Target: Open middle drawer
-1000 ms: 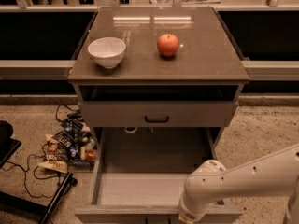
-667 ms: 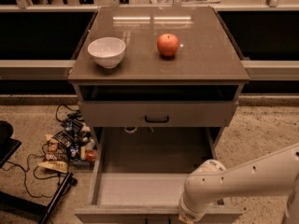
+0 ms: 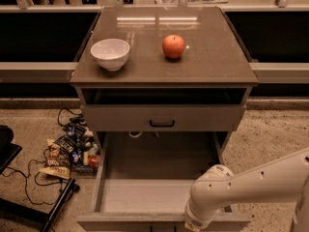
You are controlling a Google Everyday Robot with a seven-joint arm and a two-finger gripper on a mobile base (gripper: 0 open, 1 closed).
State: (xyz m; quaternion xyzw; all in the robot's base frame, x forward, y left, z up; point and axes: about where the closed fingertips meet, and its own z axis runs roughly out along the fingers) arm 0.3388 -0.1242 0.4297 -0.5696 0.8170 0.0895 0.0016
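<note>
Located claw (image 3: 195, 224) at the very bottom edge of the camera view, right of centre, at the end of the white arm (image 3: 251, 185) reaching in from the lower right. Sits at the front panel of the middle drawer (image 3: 145, 195), cut off by the frame. Cannot tell whether apart, together or clamped on anything; cannot see the drawer's own handle either.

Found middle drawer standing far out of the cabinet toward the camera. Shows a long flat grey interior with nothing seen in it, and both side walls exposed back to the carcass.

Noted upper drawer (image 3: 203, 118) above it, front panel near flush with the cabinet, black handle (image 3: 161, 123) at centre, dark gap between panel and top. No lower drawer in view.

Recorded on table (image 3: 212, 64): white bowl (image 3: 110, 53) at left, red apple (image 3: 173, 46) near centre, well apart, both upright.

Logged packets (image 3: 67, 151) and cables (image 3: 34, 187) on the floor left of the cabinet, apart from the drawer.

Judged opening essentially done: nearly full extension, by the look. Left, at most: a last short pull, then release and withdrawal of the arm clear of the panel.
</note>
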